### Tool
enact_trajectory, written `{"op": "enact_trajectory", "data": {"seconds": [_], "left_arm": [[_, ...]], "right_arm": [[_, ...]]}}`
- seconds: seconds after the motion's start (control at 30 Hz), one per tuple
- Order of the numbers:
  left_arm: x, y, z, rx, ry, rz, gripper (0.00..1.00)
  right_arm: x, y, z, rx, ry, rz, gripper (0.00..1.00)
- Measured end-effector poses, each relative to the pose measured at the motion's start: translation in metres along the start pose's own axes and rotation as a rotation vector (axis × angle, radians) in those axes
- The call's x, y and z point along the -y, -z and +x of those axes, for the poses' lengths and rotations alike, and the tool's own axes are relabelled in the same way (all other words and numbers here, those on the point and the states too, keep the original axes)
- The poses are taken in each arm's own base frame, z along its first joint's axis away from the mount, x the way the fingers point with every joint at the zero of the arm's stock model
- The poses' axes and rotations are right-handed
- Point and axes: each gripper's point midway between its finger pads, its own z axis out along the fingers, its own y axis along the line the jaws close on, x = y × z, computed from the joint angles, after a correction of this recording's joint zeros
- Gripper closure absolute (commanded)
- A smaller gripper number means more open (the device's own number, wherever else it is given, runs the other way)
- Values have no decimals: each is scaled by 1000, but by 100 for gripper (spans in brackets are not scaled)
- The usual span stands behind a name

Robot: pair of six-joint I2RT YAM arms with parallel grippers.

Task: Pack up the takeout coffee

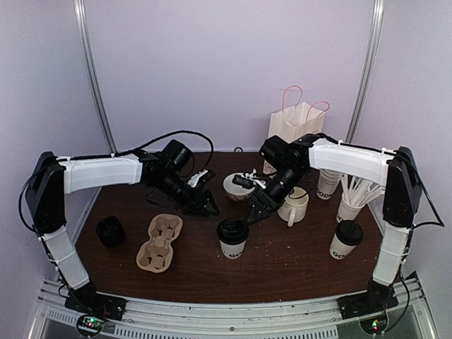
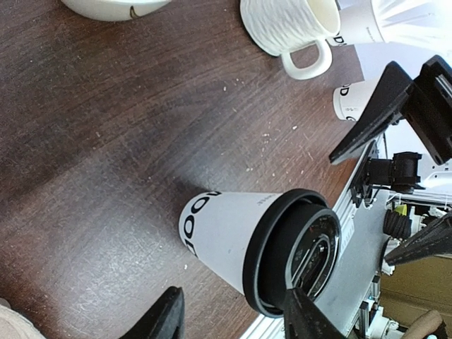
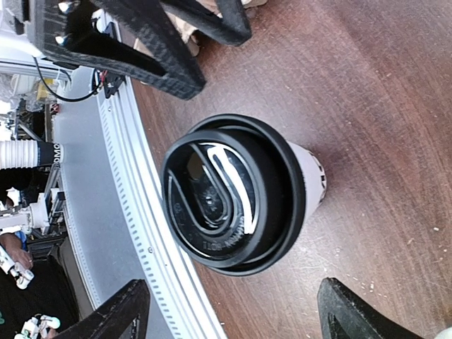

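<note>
One lidded cup [image 1: 232, 238] is standing mid-table, the carrier [image 1: 159, 243] lying left of it, the mug [image 1: 293, 205] sitting behind-right — the second cup [image 1: 346, 239] standing far right.

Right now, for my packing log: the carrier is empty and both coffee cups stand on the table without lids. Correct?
No: both are lidded. The top view shows the middle cup and the right cup capped in black, standing on the table, with the carrier empty.

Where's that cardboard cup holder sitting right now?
In the top view, the cardboard cup holder lies left of centre, between a small black object and the middle lidded cup.
</note>
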Motion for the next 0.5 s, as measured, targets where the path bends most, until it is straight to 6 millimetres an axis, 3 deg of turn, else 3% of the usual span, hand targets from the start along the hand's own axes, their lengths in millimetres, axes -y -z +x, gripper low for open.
{"op": "enact_trajectory", "data": {"seconds": [0.3,0.5], "left_arm": [[8,-9,-8,-2,20,70,51],[10,-17,-9,-16,38,108,56]], "right_arm": [[7,-5,3,-25,22,80,15],[12,-8,3,-33,21,110,22]]}}
